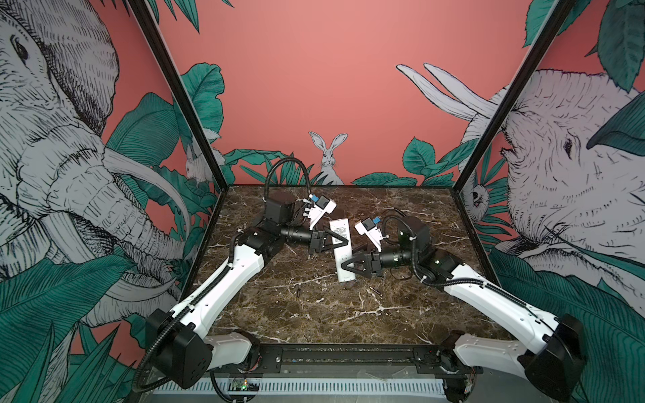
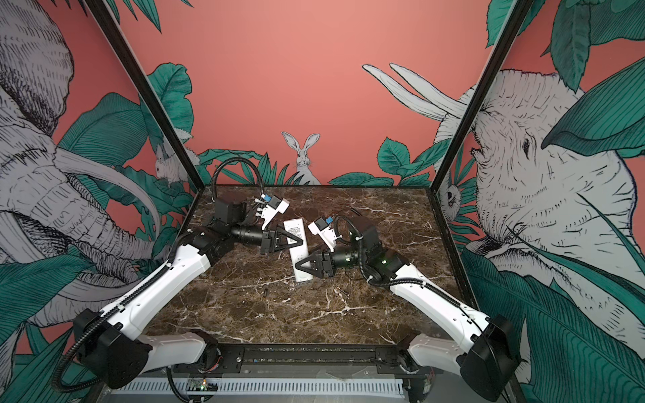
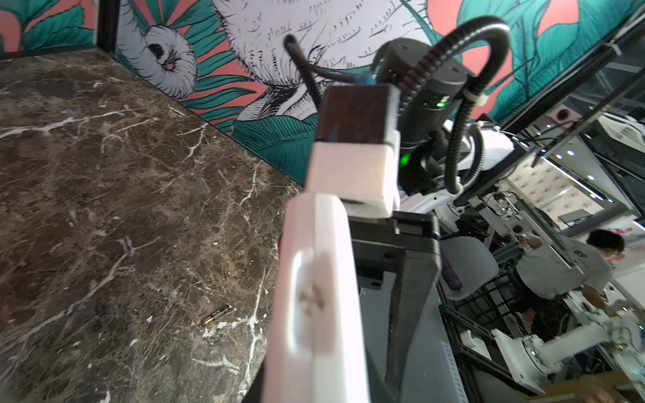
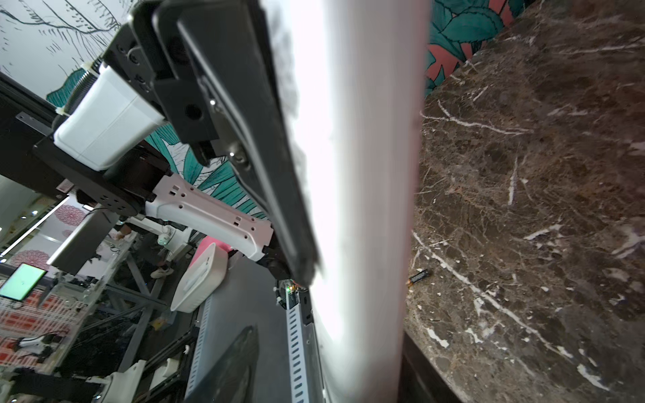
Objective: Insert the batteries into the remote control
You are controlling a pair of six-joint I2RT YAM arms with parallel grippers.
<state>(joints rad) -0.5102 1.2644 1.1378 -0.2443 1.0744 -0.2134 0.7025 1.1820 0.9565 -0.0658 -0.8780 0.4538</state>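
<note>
While left claw [image 1: 345, 240] clamps remote control [image 1: 340, 230], right claw [image 1: 345, 266] spread unclear; open marble tabletop [image 1: 314, 314] all round.

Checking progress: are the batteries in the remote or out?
Out: left battery and right battery lie on the table, apart from the remote.

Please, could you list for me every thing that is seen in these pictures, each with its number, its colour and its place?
remote: one, white, over the middle of the table, between the two claws.
batteries: two, black with a gold end, lying on the table nearer the front than the remote; this one left, the other right.
table: one, dark brown marble with white veins.
walls: three, pink with printed elephants, rabbits and green leaves, around the table.
arms: two, white and black, reaching in from the front corners; the other on the right.
left claw: one, black, shut on the remote's far end.
right claw: one, black, at the remote's near end, apparently open.
</note>
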